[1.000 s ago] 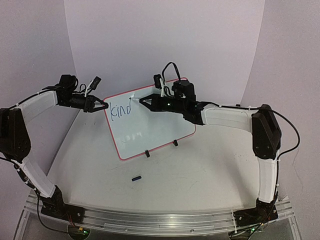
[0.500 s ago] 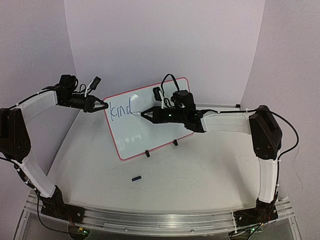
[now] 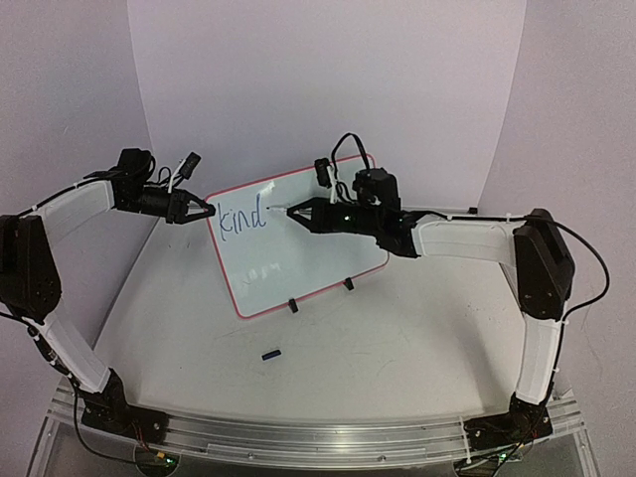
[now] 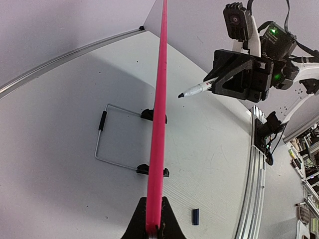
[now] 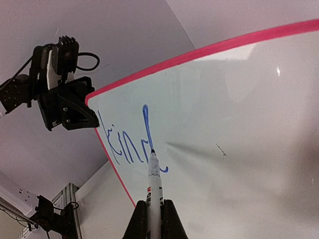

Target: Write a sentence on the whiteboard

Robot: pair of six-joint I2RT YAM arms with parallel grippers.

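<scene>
I have the left gripper point(image 3: 204, 210) clamped on the left rim of the board point(image 3: 298, 263), mid-table; it looks light, stiff and tippy, so that edge grip suits. My right gripper point(image 3: 295, 210) pinches the marker point(image 5: 153, 174) right of "kind" point(image 3: 241, 217).

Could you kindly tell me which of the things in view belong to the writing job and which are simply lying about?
In use: whiteboard, gripped at its rim by the left fingers; marker pen in the right fingers; the blue letters "kind".
Lying about: small dark piece on the table, perhaps a pen cap.
</scene>
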